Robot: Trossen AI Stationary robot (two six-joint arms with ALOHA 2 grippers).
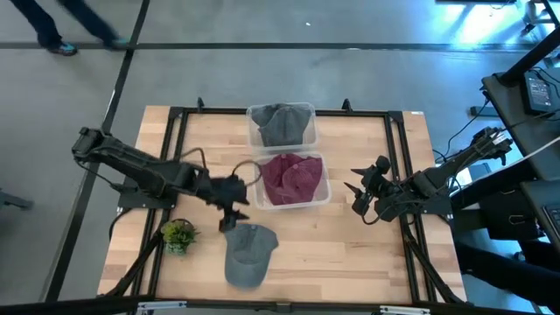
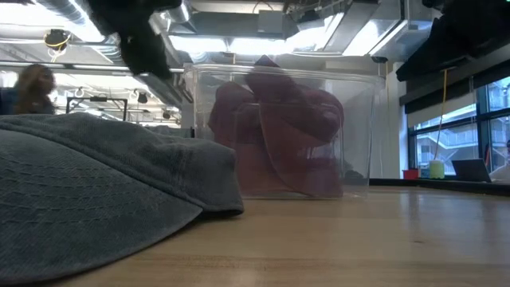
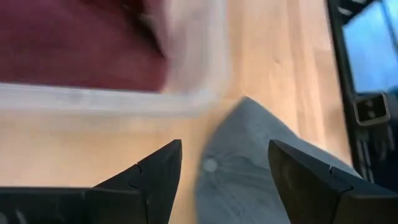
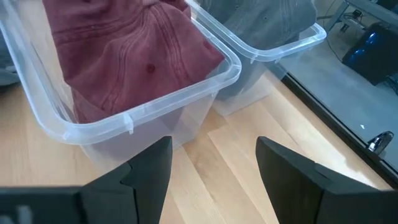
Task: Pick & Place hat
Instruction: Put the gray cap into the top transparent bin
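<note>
A grey cap lies flat on the wooden table near its near edge; it fills the left of the low view and shows in the left wrist view. My left gripper hovers open just above the cap's far-left part, touching nothing. A clear bin holds maroon caps; a second clear bin behind it holds grey caps. My right gripper waits open, right of the maroon bin.
A small green potted plant stands left of the grey cap. A black frame borders the table. Bare wood lies between the cap and the right gripper. A person's legs show on the floor beyond the table.
</note>
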